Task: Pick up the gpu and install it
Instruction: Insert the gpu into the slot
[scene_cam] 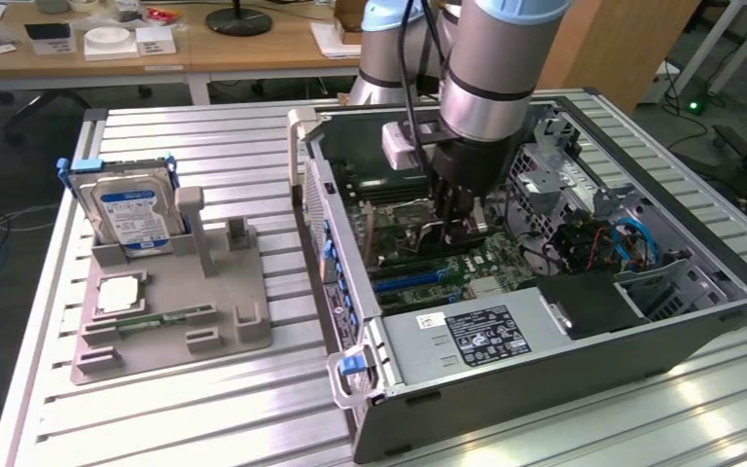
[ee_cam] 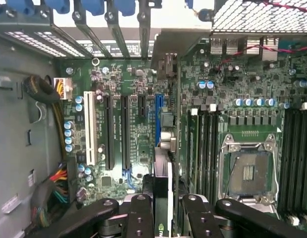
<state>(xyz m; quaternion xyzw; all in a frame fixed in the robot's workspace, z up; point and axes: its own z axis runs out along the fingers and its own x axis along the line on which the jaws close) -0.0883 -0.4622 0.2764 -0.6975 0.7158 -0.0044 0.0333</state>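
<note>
- Your gpu (ee_cam: 163,193) is held edge-on between the fingers of the end effector (ee_cam: 163,215), standing over the blue expansion slot (ee_cam: 157,119) on the motherboard (ee_cam: 133,139); the wrist view shows its thin edge and grey metal bracket (ee_cam: 165,64) running along that slot
- Whether the card is already touching the slot, the pictures do not settle
- The end effector is partly closed, clamped on the card's upper edge, one finger on each face
- Judge the card as light and stiff but fragile: a thin board with exposed components that will not flex much, and its edge connector would suffer from a skewed push
- The sound place to hold it is where you have it, on the flat faces near the top edge and about mid-length, so that pressure goes straight down
- In the exterior view you see the end effector (scene_cam: 458,229) reaching down into the open computer case (scene_cam: 685,321) lying on the slatted table (scene_cam: 153,409), with the card mostly hidden behind the arm (scene_cam: 497,68)
- That view also gives you the grey parts tray (scene_cam: 218,336) at its left, carrying the silver hard drive (scene_cam: 127,209) and a green memory stick (scene_cam: 166,319)
- The wrist view gives you slot alignment, the white slot (ee_cam: 89,129), the empty processor socket (ee_cam: 247,171) and the rear slot covers
</note>
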